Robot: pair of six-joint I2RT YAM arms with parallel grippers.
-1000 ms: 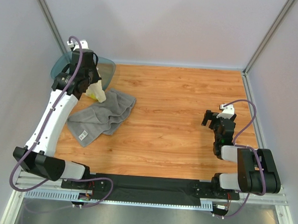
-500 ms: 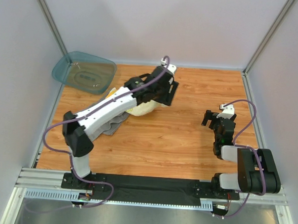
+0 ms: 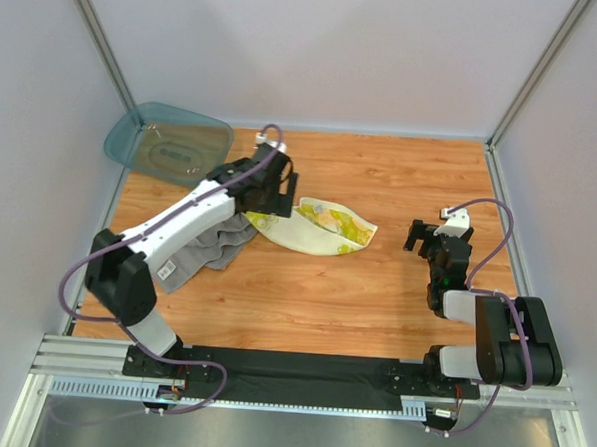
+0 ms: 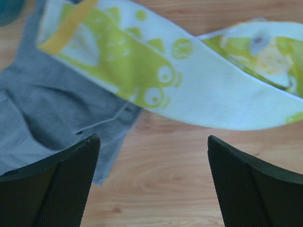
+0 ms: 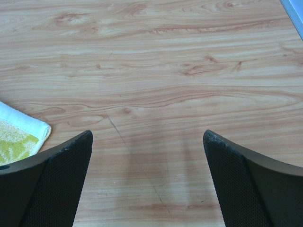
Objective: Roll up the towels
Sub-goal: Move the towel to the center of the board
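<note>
The small yellow-and-white patterned cloth (image 3: 323, 228) lies crumpled and partly folded mid-table; it fills the top of the left wrist view (image 4: 189, 80) and one corner shows in the right wrist view (image 5: 19, 132). The grey towel (image 3: 212, 247) lies bunched under the left arm, also seen in the left wrist view (image 4: 57, 113). My left gripper (image 3: 269, 215) hovers open and empty over the cloth's left end. My right gripper (image 3: 418, 237) is open and empty over bare wood, right of the cloth.
A translucent teal plastic tub (image 3: 167, 144) sits at the back left corner. White enclosure walls with metal posts surround the wooden table (image 3: 375, 298). A metal rail runs along the near edge.
</note>
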